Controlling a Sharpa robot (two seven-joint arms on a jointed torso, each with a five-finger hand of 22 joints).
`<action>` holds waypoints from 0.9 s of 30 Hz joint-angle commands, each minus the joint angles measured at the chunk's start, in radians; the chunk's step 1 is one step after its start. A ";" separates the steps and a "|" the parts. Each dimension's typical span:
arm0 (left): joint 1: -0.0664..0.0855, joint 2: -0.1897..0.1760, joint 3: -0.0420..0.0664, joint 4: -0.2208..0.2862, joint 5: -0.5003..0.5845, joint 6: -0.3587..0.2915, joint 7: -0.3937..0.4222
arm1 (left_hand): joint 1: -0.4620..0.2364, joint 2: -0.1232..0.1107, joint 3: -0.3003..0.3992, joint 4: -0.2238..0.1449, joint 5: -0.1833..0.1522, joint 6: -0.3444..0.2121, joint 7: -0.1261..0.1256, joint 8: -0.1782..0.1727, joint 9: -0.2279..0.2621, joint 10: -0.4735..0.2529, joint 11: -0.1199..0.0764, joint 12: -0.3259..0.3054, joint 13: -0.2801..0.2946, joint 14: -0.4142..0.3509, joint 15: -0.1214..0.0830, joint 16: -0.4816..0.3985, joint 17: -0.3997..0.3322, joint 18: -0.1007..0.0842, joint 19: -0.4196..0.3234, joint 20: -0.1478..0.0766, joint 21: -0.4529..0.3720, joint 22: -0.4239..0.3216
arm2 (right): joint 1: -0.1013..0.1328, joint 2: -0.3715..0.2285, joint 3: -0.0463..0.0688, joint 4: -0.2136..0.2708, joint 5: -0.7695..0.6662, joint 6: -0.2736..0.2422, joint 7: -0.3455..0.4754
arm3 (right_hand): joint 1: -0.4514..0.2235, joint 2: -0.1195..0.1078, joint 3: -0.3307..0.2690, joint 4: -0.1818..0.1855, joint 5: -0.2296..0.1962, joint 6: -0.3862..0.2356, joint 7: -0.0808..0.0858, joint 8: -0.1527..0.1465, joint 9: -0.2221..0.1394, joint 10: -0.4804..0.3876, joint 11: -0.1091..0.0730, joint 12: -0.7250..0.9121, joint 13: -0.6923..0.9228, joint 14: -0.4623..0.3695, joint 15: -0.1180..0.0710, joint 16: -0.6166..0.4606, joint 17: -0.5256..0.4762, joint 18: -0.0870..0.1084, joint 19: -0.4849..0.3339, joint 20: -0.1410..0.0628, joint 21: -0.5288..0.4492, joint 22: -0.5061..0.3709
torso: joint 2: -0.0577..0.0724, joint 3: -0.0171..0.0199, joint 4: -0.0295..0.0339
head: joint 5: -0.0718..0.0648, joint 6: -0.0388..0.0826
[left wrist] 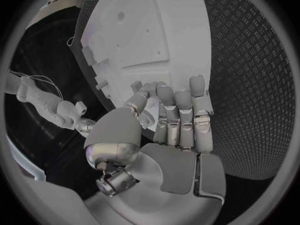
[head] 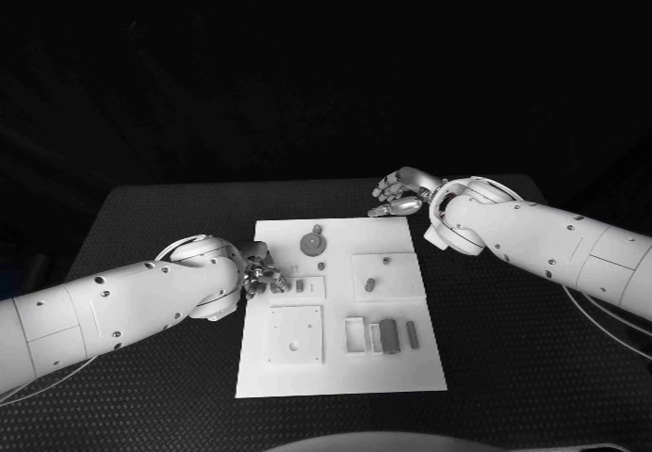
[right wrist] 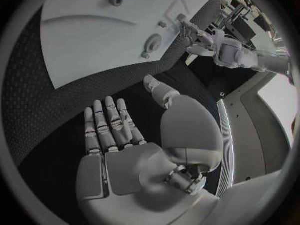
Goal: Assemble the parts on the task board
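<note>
The white task board (head: 340, 372) lies mid-table. A round disc part (head: 313, 243) sits near its far edge, a small peg (head: 369, 283) in its middle, and several grey bars (head: 390, 335) near its right side. My left hand (head: 262, 278) rests at the board's left edge beside small parts (head: 299, 284). In the left wrist view its fingers (left wrist: 181, 120) curl over the board (left wrist: 150, 30), the thumb bent toward them; whether it pinches anything is unclear. My right hand (head: 403, 193) hovers off the far right corner, palm (right wrist: 125, 155) flat, fingers apart, holding nothing.
A square white plate (head: 295, 334) with holes sits on the board's near left. Black textured table (head: 516, 330) surrounds the board on all sides. The right wrist view shows the disc part (right wrist: 152, 44) and my left hand (right wrist: 190, 32) across the board (right wrist: 94, 40).
</note>
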 commanded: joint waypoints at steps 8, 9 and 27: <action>-0.005 0.000 -0.005 -0.004 -0.003 0.028 -0.023 | -0.082 -0.068 -0.048 0.029 -0.002 -0.001 -0.005 -0.002 0.000 0.002 -0.010 0.002 0.000 0.005 -0.006 0.004 -0.003 0.007 -0.005 -0.002 0.002 0.017 | 0.000 0.000 0.000 0.000 -0.010 0.013 0.004 | 0.002 -0.003 -0.001 0.007 -0.001 -0.008 0.029 0.005 0.002 0.004 0.000 -0.005 -0.002 -0.007 0.004 0.004 0.002 -0.017 -0.009 -0.001 -0.005 0.017 | 0.000 -0.0005 0.0009 | -0.001 -0.002; -0.005 0.000 -0.005 -0.004 -0.003 0.028 -0.023 | -0.085 -0.071 -0.049 0.031 -0.002 -0.001 -0.005 -0.002 0.000 0.002 -0.010 0.002 0.000 0.005 -0.006 0.004 -0.004 0.007 -0.005 -0.002 0.002 0.017 | 0.000 0.000 0.000 0.000 -0.010 0.014 0.004 | 0.002 -0.003 -0.001 0.007 -0.001 -0.008 0.029 0.005 0.002 0.004 0.000 -0.005 -0.002 -0.007 0.004 0.004 0.002 -0.017 -0.009 -0.001 -0.005 0.017 | 0.000 -0.0007 0.0012 | -0.001 -0.002; -0.005 -0.002 -0.002 -0.005 0.017 -0.032 -0.005 | -0.115 -0.111 -0.036 0.075 -0.002 0.006 -0.008 -0.004 0.002 0.008 -0.014 0.002 -0.001 0.009 -0.011 0.006 -0.006 0.010 0.001 -0.006 -0.001 0.015 | -0.002 0.001 -0.001 -0.003 -0.010 0.015 0.004 | 0.001 -0.003 -0.002 0.009 -0.001 -0.009 0.030 0.005 0.002 0.004 0.000 -0.005 -0.003 -0.008 0.006 0.005 0.002 -0.017 -0.009 -0.001 -0.006 0.018 | 0.000 -0.0012 0.0010 | -0.001 -0.002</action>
